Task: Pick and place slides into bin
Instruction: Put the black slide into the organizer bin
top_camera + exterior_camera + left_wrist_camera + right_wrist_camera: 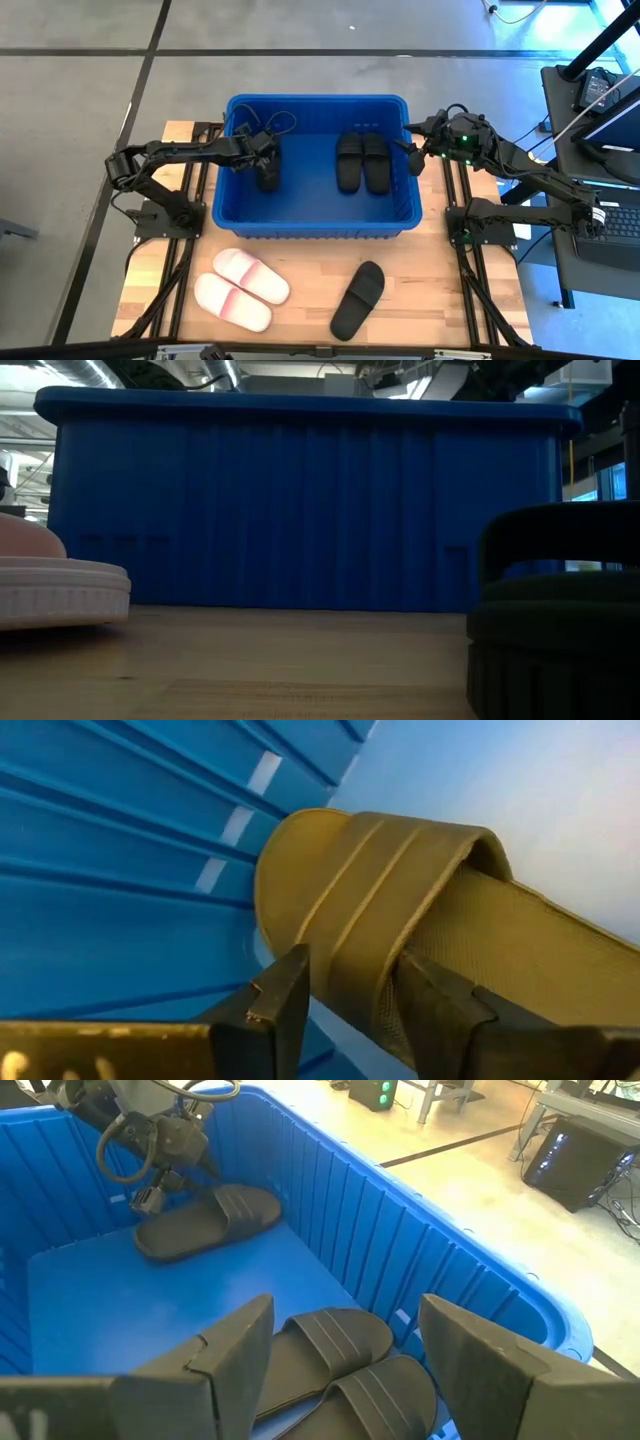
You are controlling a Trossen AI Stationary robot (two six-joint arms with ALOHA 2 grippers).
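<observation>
Inside the bin [318, 225], the left end effector [264, 152] straddles a black slide's [268, 170] strap, fingers parted, apparently releasing it, two black slides [361, 161] lie alongside, and the right end effector [413, 150] waits open over the rim.

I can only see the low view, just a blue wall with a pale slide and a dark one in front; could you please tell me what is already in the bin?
Observer: Three black slides lie in the bin: a pair side by side near the right end, and a single one near the left.
Operator: Where is the left claw, please?
Observer: The left claw is down inside the bin, at the single slide's strap.
Operator: And the right arm?
Observer: Its right claw is open at the bin's right rim, holding nothing.
</observation>
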